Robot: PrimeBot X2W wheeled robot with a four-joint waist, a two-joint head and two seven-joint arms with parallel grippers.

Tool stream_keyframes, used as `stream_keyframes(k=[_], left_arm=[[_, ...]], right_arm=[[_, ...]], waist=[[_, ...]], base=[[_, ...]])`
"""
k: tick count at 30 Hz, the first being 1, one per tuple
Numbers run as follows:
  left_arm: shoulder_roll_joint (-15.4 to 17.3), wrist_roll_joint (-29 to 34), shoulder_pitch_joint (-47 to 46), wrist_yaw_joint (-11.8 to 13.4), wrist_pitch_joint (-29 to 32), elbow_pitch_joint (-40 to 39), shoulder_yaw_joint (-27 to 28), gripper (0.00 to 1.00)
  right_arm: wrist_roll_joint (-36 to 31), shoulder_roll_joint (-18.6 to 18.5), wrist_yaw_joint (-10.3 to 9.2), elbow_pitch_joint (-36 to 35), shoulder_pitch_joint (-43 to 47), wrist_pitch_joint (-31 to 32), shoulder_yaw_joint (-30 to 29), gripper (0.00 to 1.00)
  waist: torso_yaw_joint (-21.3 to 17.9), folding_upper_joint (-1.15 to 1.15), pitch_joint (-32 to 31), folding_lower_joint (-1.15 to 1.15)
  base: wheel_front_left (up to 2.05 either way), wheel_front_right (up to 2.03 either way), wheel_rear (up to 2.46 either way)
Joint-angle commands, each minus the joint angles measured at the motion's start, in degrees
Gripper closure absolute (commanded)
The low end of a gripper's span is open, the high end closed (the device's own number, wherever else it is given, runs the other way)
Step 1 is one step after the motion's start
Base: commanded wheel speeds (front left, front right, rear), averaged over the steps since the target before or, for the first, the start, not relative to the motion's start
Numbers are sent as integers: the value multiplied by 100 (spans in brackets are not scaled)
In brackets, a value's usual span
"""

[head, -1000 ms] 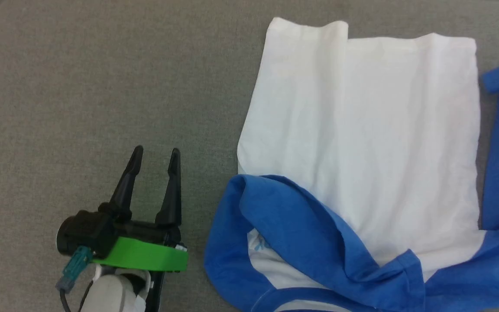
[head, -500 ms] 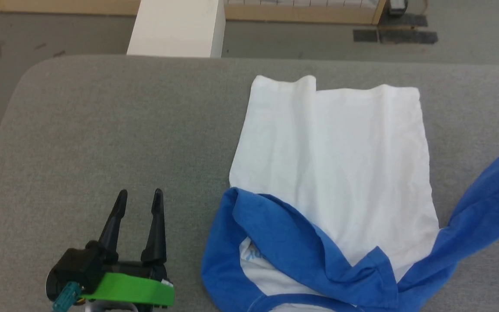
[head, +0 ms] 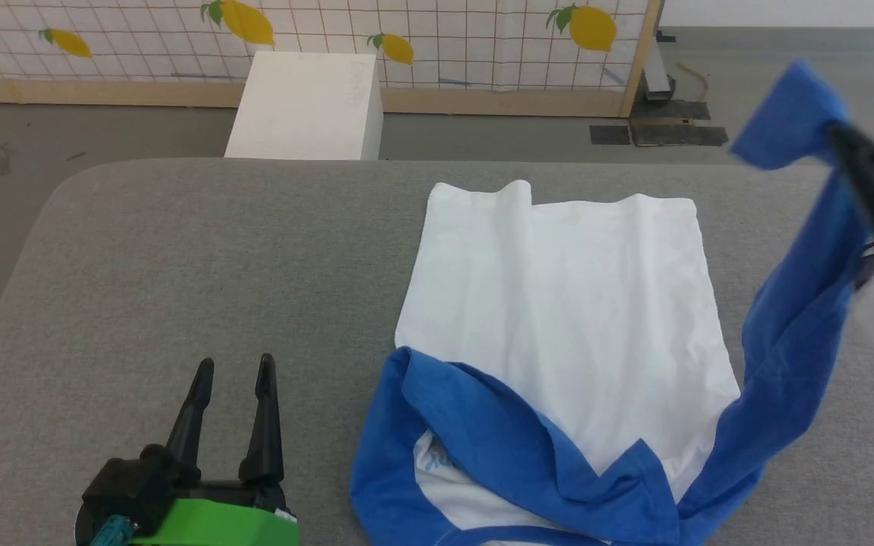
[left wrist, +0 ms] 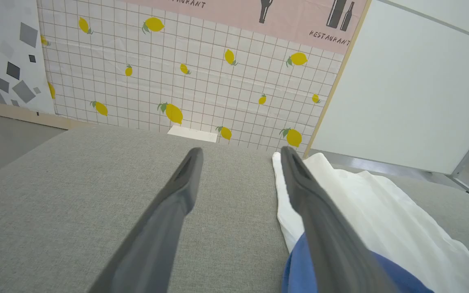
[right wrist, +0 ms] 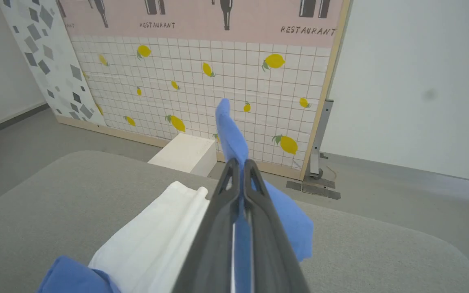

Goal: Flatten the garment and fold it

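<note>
The garment [head: 558,303] lies on the grey table [head: 179,265], its white body spread flat and reaching toward the far edge. One blue sleeve is folded across the near part, beside the small chest lettering [head: 437,459]. The other blue sleeve [head: 793,326] is lifted off the table at the right, with my right gripper [head: 835,133] shut on its end. In the right wrist view the sleeve end [right wrist: 230,130] sticks up from the closed right gripper [right wrist: 240,165]. My left gripper [head: 232,368] hovers open and empty above the table left of the garment [left wrist: 364,211]; its fingertips frame bare cloth in the left gripper [left wrist: 240,152] wrist view.
A white box [head: 304,106] stands on the floor beyond the table's far edge. Behind it runs a tiled lemon-print panel [head: 407,38] with a wooden frame. The table's left half is bare grey fabric.
The head camera has tilted up, bringing the table's far edge, box and wall into view. My right gripper has raised the blue sleeve from the table high at the right.
</note>
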Motion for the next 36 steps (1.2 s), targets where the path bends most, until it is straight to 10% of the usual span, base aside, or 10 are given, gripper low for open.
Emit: stream_keyframes(k=[1,19,36], left_arm=[[47,-9,84,38,0,-19,23,0],[65,-27,99,95,27,107,-86,0],[51,-66,152,119,11,275,-200,0]], right_arm=[[30,112,-8,-86,122,19,202,100],[-308,891,-8,1575,343,-985,3057,100],[-958,1326,-8,4593,659,-1890,3762,100]], waist=[[67,0,-1,0],[786,0,-9,0],[1060,0,-135,0]], base=[[0,0,0],[0,0,0],[0,0,0]])
